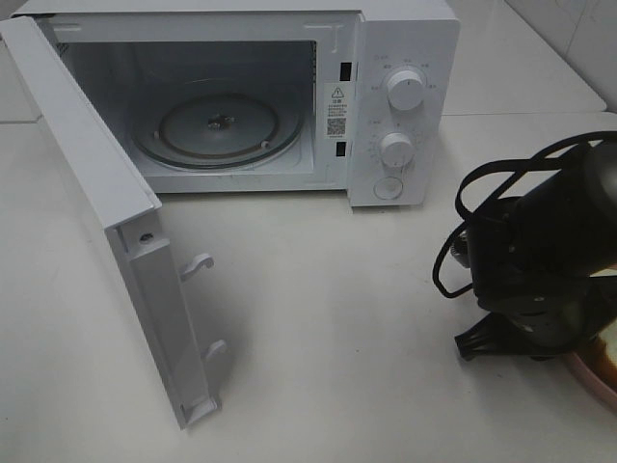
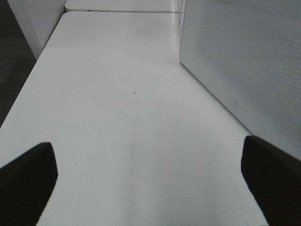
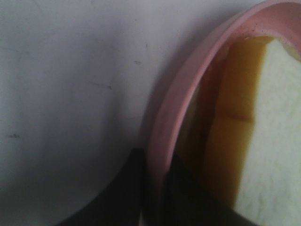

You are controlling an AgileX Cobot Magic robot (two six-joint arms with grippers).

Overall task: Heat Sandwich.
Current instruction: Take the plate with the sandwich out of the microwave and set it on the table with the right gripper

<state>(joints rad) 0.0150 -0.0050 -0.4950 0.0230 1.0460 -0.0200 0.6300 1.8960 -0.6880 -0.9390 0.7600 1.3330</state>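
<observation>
Two arms on this rig, but only one is doing anything. The right end effector (image 3: 153,188) has its fingers pressed nearly together on the rim of the pink plate (image 3: 174,108), one finger outside the rim and one inside. The sandwich (image 3: 268,132) sits on that plate, at the right edge of the desk (image 1: 318,318) from the overhead camera, mostly hidden under the right arm. The left end effector (image 2: 150,183) is spread wide and holds nothing, hanging over bare desk beside the microwave door (image 1: 96,183).

The microwave (image 1: 289,87) is wide open with the glass turntable (image 1: 220,130) showing, so the target is ready. What worries me is that grip. It's a thin pinch at one edge of a plate, so once lifted the far side will likely sag and the sandwich could slide off, or the plate could twist out of the fingers. Also the door sticks way out toward the front, and a low or wide carry might clip it, or the plate rim might catch the cavity lip going in.
</observation>
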